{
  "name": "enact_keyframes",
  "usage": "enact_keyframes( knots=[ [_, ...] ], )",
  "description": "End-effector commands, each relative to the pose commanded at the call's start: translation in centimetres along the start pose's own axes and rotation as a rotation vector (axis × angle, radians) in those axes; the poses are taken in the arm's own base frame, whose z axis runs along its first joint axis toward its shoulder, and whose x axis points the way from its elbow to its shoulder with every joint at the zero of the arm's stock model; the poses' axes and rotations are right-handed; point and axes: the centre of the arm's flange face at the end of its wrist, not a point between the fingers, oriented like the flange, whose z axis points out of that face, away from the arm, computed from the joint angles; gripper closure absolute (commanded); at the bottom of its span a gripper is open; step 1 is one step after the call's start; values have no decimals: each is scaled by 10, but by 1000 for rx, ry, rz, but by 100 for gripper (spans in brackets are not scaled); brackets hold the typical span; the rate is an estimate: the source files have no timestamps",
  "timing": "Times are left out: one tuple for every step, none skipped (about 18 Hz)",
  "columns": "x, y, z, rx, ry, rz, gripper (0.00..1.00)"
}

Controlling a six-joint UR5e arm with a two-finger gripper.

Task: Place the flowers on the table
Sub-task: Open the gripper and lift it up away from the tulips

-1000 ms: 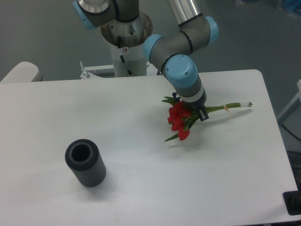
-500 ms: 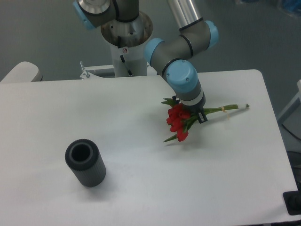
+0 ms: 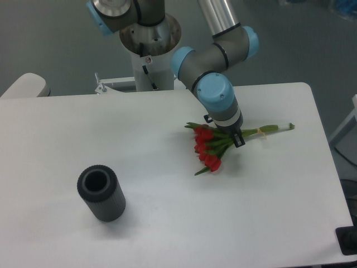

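The flowers [image 3: 207, 149], red tulips with green leaves, lie low on the white table [image 3: 167, 223] right of centre. Their blooms fan out toward the lower left. Thin green stems [image 3: 273, 129] tied with light string point right toward the table's far right edge. My gripper [image 3: 233, 135] points down over the bunch where the stems meet the blooms and is opening to let go of the flowers. The blue-capped wrist hides most of its fingers; one dark fingertip [image 3: 239, 140] shows beside the stems.
A dark grey ribbed cylinder [image 3: 101, 194], hollow at the top, stands on the table's front left. The arm's base [image 3: 150, 50] rises behind the table's back edge. The table's right edge is close to the stem ends.
The gripper has opened wider, letting go of the flowers. The blooms, bunched tight before, now fan out flatter against the table.
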Motion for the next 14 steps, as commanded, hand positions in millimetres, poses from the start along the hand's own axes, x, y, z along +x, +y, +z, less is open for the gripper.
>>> enact_keyframes(
  knots=[
    [-3, 2, -4, -2, -10, 1, 23],
    [-6, 5, -12, -5, -23, -1, 19],
    [-9, 8, -19, -7, -38, -5, 14],
    [-13, 8, -28, -3, -58, -4, 14],
    [-19, 7, -45, 5, -96, -9, 12],
    [-23, 8, -60, 16, -123, -16, 8],
    [-27, 10, -69, 18, -143, -20, 1],
    [-30, 12, -75, 23, -158, -23, 0],
    [-34, 13, -81, 33, -176, -27, 0],
    [-38, 16, -87, 48, -194, -31, 0],
    [-42, 16, -94, 73, -217, -34, 0],
    [-46, 17, -101, 97, -239, -39, 0],
    [-49, 19, -104, 122, -247, -54, 0],
    [-52, 22, -109, 149, -249, -67, 0]
  ],
)
